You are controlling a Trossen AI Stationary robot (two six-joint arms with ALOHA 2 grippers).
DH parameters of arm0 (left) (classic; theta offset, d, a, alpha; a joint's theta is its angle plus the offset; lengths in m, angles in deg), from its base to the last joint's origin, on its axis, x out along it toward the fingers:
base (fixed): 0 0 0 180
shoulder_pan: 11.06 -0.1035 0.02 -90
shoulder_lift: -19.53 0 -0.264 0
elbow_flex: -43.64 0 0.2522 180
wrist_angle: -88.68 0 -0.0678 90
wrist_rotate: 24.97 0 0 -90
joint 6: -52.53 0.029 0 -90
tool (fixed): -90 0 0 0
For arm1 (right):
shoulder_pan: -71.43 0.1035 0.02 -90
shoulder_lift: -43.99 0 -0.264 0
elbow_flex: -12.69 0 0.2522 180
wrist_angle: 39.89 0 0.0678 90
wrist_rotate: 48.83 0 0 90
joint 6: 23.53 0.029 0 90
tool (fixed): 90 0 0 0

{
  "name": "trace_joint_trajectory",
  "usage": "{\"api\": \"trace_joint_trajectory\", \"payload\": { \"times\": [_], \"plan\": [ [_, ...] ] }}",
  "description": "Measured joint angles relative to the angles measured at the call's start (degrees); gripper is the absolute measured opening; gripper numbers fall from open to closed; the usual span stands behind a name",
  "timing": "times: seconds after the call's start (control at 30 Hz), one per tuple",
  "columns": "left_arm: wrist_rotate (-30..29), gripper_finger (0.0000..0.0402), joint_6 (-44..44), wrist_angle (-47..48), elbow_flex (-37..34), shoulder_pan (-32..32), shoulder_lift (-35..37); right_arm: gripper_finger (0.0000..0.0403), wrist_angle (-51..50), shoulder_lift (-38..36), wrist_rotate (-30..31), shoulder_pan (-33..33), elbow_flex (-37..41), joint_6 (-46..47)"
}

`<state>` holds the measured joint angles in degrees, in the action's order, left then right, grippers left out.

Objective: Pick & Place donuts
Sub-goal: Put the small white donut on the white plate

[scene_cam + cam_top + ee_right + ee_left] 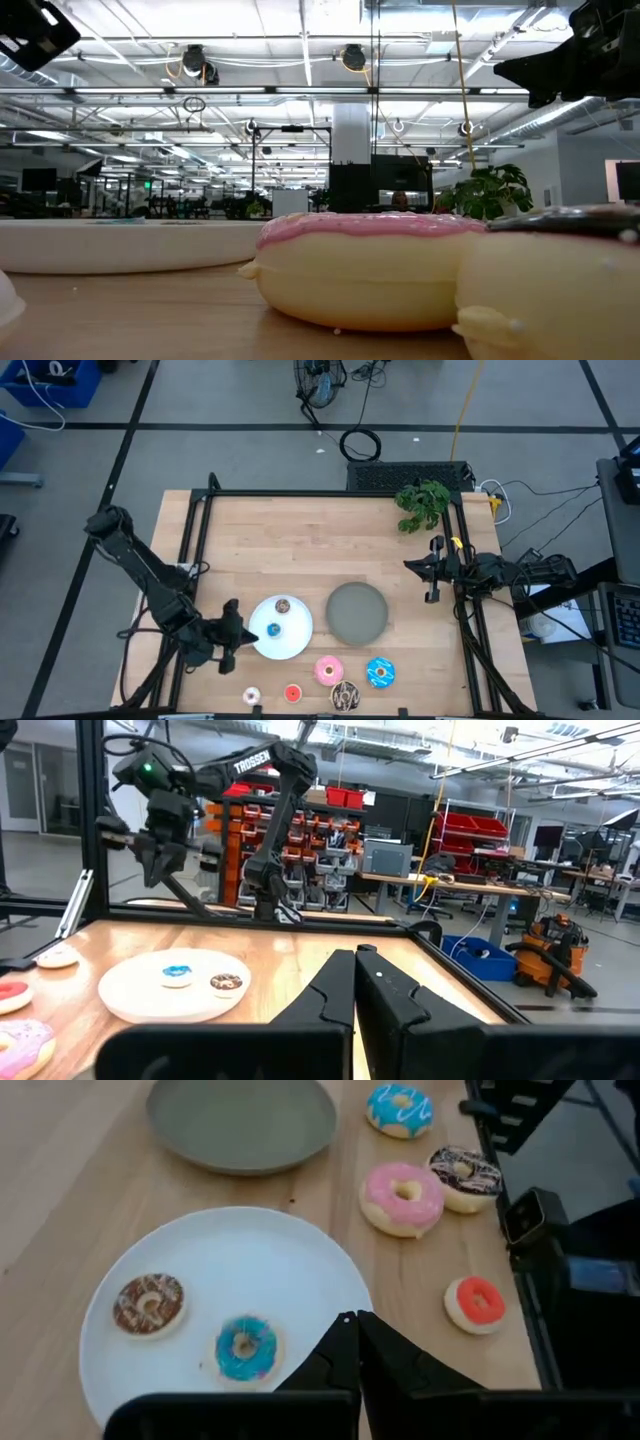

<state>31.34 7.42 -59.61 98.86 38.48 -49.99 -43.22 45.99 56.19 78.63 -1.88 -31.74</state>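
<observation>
Bright, even overhead light is filling every view.
Rows of ceiling strip lights (150, 95) are glowing above; the pale wooden table (300, 540) is showing only soft shadows, while the near pink-iced toy donut (365, 265) is looming large, perhaps slightly out of focus.

white plate (298, 642) beside grey plate (357, 612) on wooden table (290, 545); green plant (423, 503) at far corner.

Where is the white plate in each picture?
High view: white plate, low centre, beside the left gripper.
Low view: its rim on the left, behind the pink donut.
Left wrist view: lower left.
Right wrist view: lower left.
Shared landmark: the tiny blue donut on it.
</observation>
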Motion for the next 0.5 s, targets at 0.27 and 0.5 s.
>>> {"api": "trace_joint_trajectory", "payload": {
  "times": [0.27, 0.5],
  "plan": [
    [-1.2, 0.0004, 7.6, -8.4, -0.2, 0.5, -5.4, 0.0000, -0.6, 1.0, -0.2, 0.0, 0.0, 0.0],
    [-2.4, 0.0009, 12.7, -12.6, -0.2, 0.4, -8.2, 0.0000, -0.4, 1.9, 0.0, -0.1, 0.0, -0.2]
  ]
}}
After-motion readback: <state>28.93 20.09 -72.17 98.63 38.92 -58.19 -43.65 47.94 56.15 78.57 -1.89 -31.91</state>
